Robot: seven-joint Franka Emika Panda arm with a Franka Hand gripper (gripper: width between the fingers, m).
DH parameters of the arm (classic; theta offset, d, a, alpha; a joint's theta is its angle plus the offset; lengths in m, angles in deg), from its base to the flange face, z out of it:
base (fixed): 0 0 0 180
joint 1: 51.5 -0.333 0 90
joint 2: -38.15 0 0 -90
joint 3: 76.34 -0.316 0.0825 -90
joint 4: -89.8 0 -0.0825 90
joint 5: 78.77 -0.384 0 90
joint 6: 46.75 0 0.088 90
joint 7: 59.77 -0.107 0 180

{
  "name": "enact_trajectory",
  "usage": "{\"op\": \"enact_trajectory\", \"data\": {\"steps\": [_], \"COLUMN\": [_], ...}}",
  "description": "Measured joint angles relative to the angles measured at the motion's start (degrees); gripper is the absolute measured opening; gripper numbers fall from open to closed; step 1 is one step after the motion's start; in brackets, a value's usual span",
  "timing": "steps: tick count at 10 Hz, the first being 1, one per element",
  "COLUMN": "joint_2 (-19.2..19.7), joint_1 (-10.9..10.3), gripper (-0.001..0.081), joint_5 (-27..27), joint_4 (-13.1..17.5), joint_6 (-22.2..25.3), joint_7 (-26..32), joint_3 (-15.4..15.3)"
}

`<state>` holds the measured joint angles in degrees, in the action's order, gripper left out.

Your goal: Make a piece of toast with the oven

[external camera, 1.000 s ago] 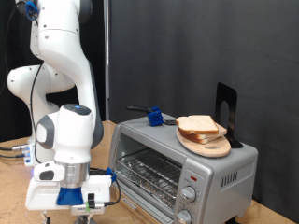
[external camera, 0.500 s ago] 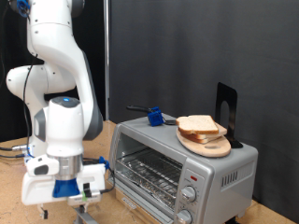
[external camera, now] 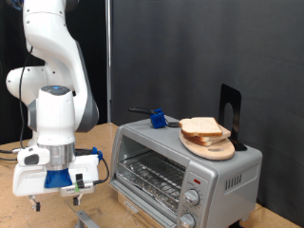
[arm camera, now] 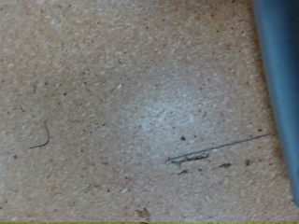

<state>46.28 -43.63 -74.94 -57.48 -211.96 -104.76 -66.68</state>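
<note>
The silver toaster oven (external camera: 204,171) stands on the table at the exterior view's right, its wire rack (external camera: 152,178) showing in the front opening. Its door (external camera: 95,220) seems folded down, with a grey edge showing at the bottom. Bread slices (external camera: 202,128) are stacked on a round wooden board (external camera: 211,147) on the oven's top. My gripper (external camera: 55,200) hangs above the table to the left of the oven, apart from it, with its fingers spread and nothing between them. The wrist view shows only the speckled tabletop (arm camera: 131,112) and a grey-blue edge (arm camera: 280,84).
A black-handled tool (external camera: 152,118) lies on the back of the oven's top. A black stand (external camera: 229,114) rises behind the board. Two knobs (external camera: 193,198) sit on the oven's right front. A dark curtain hangs behind.
My gripper has moved to the exterior view's left, away from the oven's front, and the arm has turned with it. The oven and bread have not moved.
</note>
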Motion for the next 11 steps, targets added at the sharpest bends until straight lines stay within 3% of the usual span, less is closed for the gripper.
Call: {"op": "enact_trajectory", "data": {"steps": [2, 4, 7, 9, 11], "joint_2": [-2.65, -7.02, -13.00, -16.79, -19.98], "joint_1": [1.73, 2.89, 3.08, 3.08, 3.08], "gripper": [0.0806, 0.0806, 0.0806, 0.0806, 0.0806], "joint_5": [-9.66, -16.24, -31.70, -36.55, -37.05], "joint_4": [0.21, 0.18, 1.08, 2.92, 3.78], "joint_6": [5.72, 10.80, 14.69, 20.61, 24.55], "joint_7": [11.11, 18.17, 30.11, 33.73, 33.17], "joint_3": [-1.43, -1.06, -0.16, 0.76, 0.90]}}
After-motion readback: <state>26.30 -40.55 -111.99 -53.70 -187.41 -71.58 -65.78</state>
